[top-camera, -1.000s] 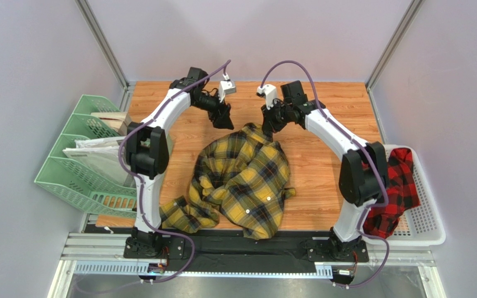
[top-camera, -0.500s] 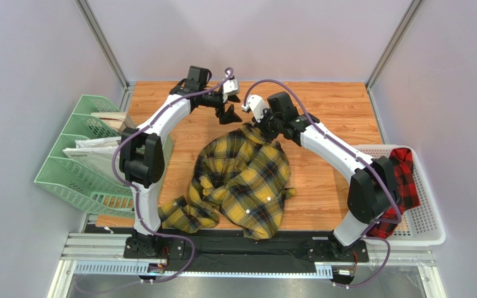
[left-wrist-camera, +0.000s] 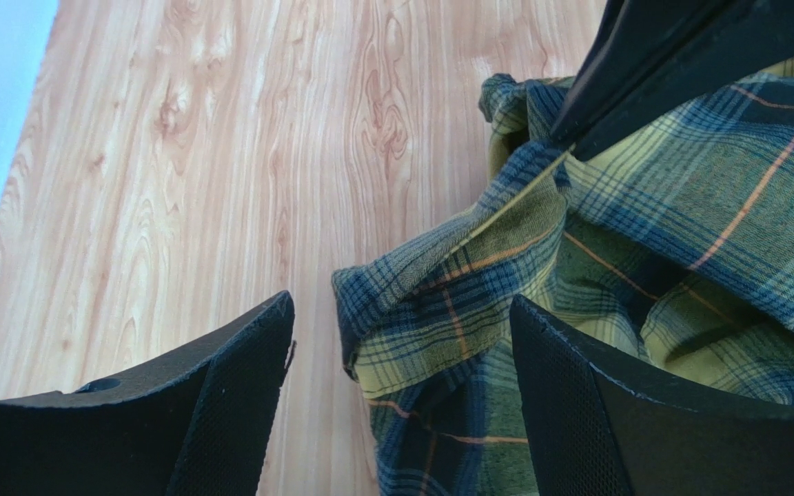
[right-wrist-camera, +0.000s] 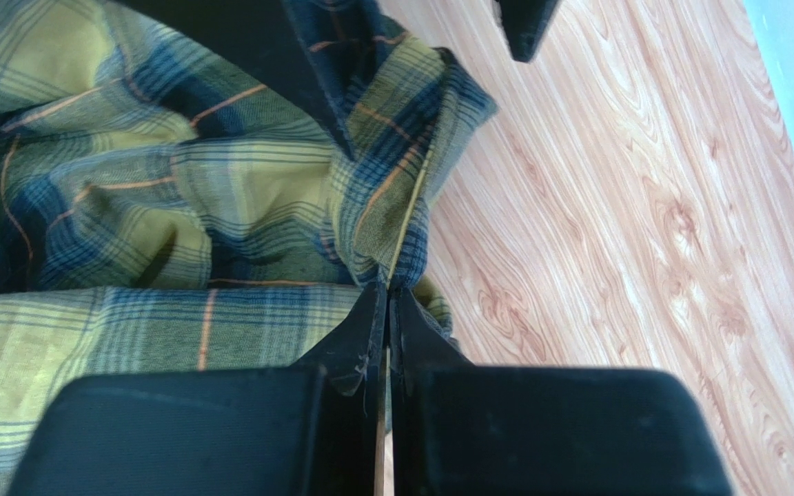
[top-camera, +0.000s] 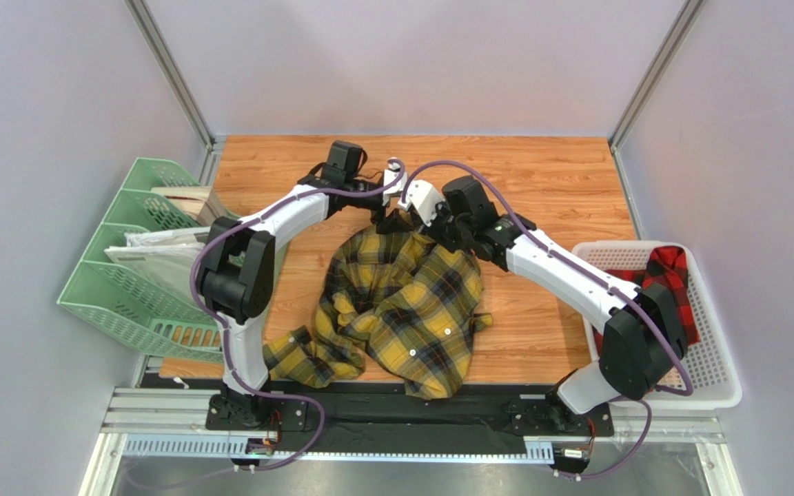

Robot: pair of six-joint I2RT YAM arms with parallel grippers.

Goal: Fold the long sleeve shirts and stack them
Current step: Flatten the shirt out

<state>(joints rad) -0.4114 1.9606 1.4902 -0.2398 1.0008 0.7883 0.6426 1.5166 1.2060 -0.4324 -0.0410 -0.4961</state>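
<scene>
The yellow-and-black checked long sleeve shirt (top-camera: 401, 300) lies crumpled in the middle of the wooden table. My right gripper (top-camera: 424, 222) is shut on its far top edge; in the right wrist view the pinched cloth (right-wrist-camera: 111, 207) bunches at the closed tips (right-wrist-camera: 386, 291). My left gripper (top-camera: 389, 212) is right beside it, open. Its jaws (left-wrist-camera: 401, 300) straddle a folded edge of the same shirt (left-wrist-camera: 681, 186) without pressing it. The red-and-black checked long sleeve shirt (top-camera: 670, 289) lies in the basket at the right.
A white perforated basket (top-camera: 717, 384) stands at the table's right edge. Green file trays (top-camera: 127, 279) holding papers stand along the left edge. Bare wood (top-camera: 556, 171) shows behind the two grippers, with the enclosure walls close around.
Both wrists have swung inward and come together over the yellow shirt's top edge. The right gripper has stayed shut on the cloth, and the left has come in open beside it.
</scene>
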